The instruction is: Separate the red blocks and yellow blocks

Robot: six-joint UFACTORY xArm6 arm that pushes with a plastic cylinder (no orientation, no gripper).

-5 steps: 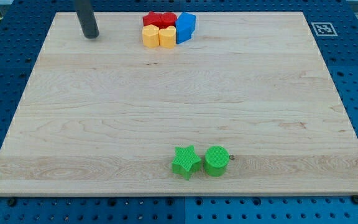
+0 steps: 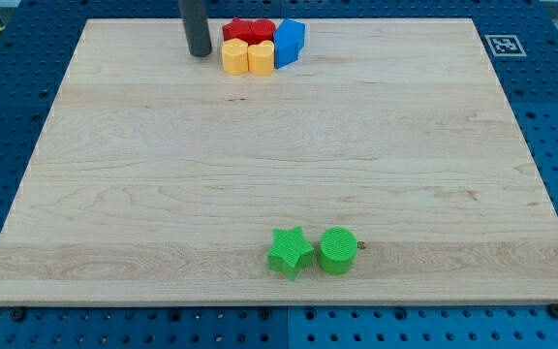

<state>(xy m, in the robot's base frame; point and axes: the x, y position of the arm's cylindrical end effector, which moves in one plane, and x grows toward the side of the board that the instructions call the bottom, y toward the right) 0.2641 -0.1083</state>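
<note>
Two red blocks (image 2: 249,29) sit side by side at the view's top centre of the wooden board (image 2: 114,194); their shapes are hard to make out. Directly below them, touching, are a yellow block (image 2: 234,57) and a yellow heart-like block (image 2: 261,56). A blue block (image 2: 290,42) touches the cluster's right side. My tip (image 2: 200,53) rests on the board just left of the left yellow block, a small gap between them.
A green star block (image 2: 290,251) and a green round block (image 2: 337,250) sit together near the view's bottom centre. A printed marker tag (image 2: 503,45) is at the board's top right corner. Blue perforated table surrounds the board.
My tip has moved to the right along the top of the board, closer to the cluster. No block has moved.
</note>
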